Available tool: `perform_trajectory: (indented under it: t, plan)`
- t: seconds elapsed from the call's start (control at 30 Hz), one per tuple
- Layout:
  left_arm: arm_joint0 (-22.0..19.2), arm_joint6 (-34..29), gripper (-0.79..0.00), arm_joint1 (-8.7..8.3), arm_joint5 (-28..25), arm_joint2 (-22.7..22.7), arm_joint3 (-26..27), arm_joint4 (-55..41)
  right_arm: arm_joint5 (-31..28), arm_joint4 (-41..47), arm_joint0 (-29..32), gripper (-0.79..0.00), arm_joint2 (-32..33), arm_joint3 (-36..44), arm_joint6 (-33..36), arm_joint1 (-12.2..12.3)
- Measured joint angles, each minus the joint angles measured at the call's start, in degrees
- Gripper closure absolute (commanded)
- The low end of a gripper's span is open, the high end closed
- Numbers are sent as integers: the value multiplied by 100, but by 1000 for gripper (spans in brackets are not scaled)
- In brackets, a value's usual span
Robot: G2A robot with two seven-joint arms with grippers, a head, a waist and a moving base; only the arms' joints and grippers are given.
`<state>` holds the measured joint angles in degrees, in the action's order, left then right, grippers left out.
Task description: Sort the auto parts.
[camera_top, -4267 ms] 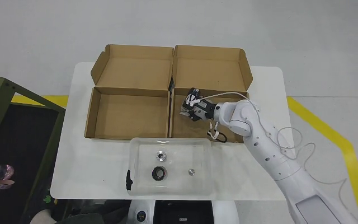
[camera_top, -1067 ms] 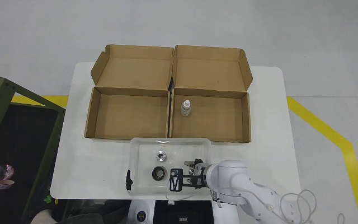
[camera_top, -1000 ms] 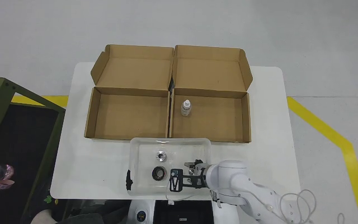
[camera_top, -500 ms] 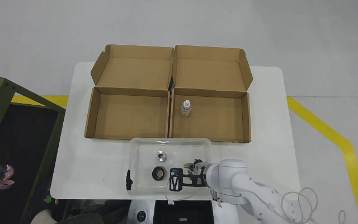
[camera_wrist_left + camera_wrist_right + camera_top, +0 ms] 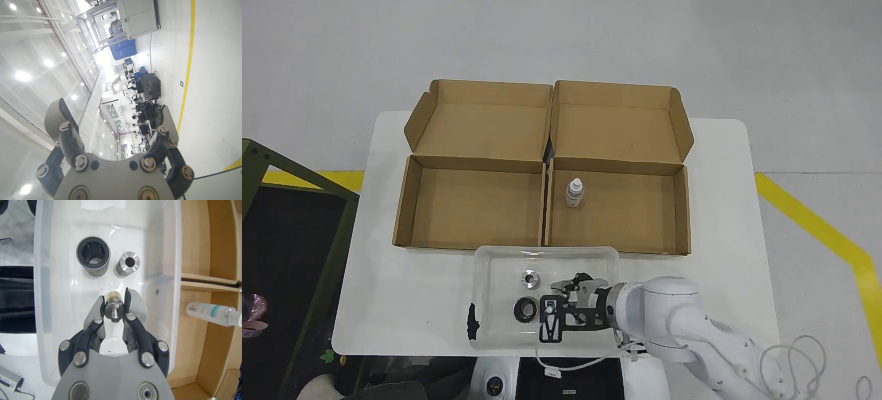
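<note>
My right fingers (image 5: 132,302) are clenched on the small threaded part (image 5: 114,309) inside the clear bin (image 5: 162,256). The part's long axis runs along my fingers, stud toward my wrist and amber end toward the bin floor. The bin sits on the white desk (image 5: 722,290) beside cardboard boxes (image 5: 472,205). My left fingers (image 5: 54,117) gape, released, toward a bright hall.

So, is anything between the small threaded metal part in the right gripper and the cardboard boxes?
Only the clear plastic bin's wall; the right gripper, shut on the threaded metal part, should probably lift over it.
</note>
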<state>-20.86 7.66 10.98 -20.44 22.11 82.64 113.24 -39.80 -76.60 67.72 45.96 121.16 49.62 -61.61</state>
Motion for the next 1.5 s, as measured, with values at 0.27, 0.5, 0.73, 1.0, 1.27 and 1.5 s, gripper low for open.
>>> perform_trajectory:
  t: [0.27, 0.5, 0.73, 1.0, 1.27, 1.5]
  plan:
    - [0, 0, -785, 0, 0, 0, 0, 0, 89, -218, 163, 0, 395, 15, -1327, 56]
    - [0, 0, -785, 0, 0, 0, 0, 0, 456, -596, 398, 0, 740, 60, -2334, 98]
    - [0, 0, -785, 0, 0, 0, 0, 0, 598, -774, 585, 0, 1075, 65, -2821, 144]
    - [0, 0, -785, 0, 0, 0, 0, 0, 598, -652, 734, 0, 1527, 65, -2942, 195]
    - [0, 0, -785, 0, 0, 0, 0, 0, 561, -439, 716, 0, 1900, -73, -2995, 221]
    - [0, 0, -785, 0, 0, 0, 0, 0, 492, -78, 430, 0, 2063, -581, -2926, 205]
